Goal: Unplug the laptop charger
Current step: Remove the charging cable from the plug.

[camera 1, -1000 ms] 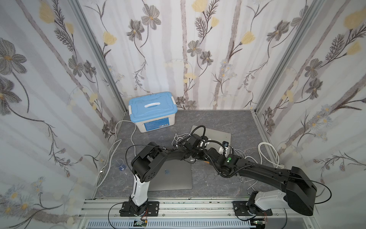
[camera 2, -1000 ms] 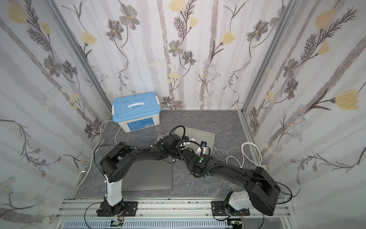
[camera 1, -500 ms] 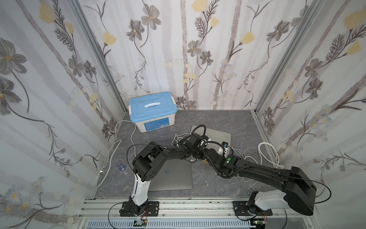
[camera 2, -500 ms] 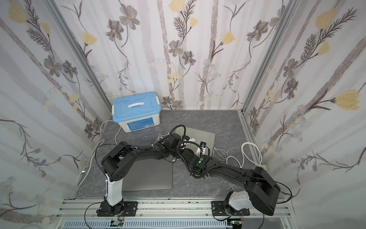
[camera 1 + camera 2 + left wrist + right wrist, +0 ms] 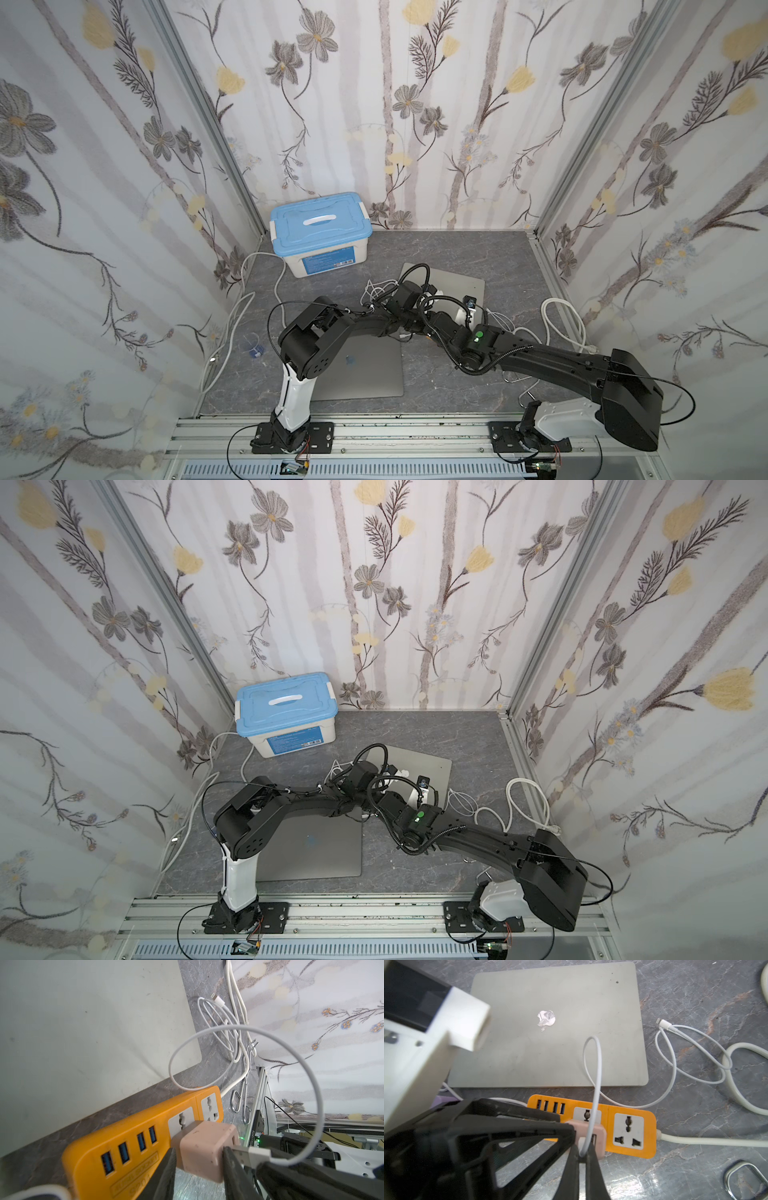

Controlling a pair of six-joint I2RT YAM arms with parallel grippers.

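Grey marble tabletop [image 5: 695, 1001]: pink charger [image 5: 201, 1147] sits plugged into the orange power strip [image 5: 648, 1147] just beside the silver laptop [image 5: 550, 1053], left gripper [image 5: 199, 1169] pinching its two sides, right gripper [image 5: 582, 1159] pressed together on the white cable [image 5: 598, 1076] at the charger's port.

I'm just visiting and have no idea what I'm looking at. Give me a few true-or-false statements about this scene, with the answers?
1. The pink charger block sits on a socket of the orange power strip. True.
2. The left gripper has a finger on each side of that block. True.
3. The right gripper is wide open. False: it is shut on the white cable.
4. The silver laptop has its lid raised. False: it lies closed.
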